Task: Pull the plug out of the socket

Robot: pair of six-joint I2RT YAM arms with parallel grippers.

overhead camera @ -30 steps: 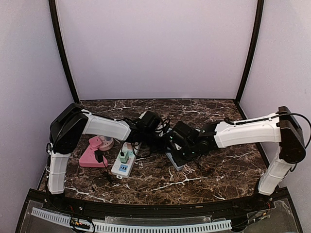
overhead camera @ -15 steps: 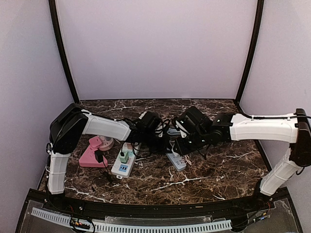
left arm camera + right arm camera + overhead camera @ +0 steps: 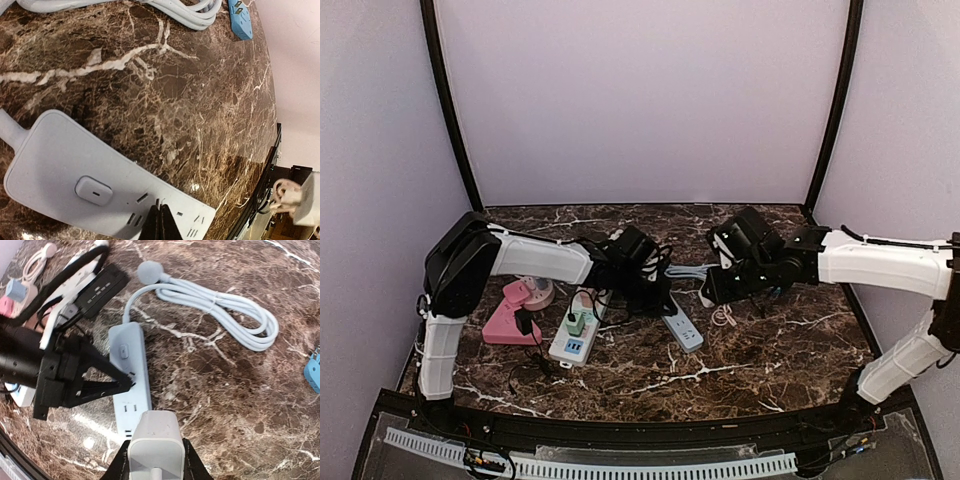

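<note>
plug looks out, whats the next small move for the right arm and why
Probably move the right gripper to the back right and set the white plug down well away from the power strip, then open. The plug hangs clear of the sockets, while the shut left gripper pins the strip.

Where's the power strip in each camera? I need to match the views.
Top external: strip at centre, under the left end effector.
Left wrist: strip lower left, shut fingertips on it.
Right wrist: strip centre-left, above the plug that the right end effector holds.
Shared landmark: the coiled cord, top edge in the left wrist view, upper right in the right wrist view.
</note>
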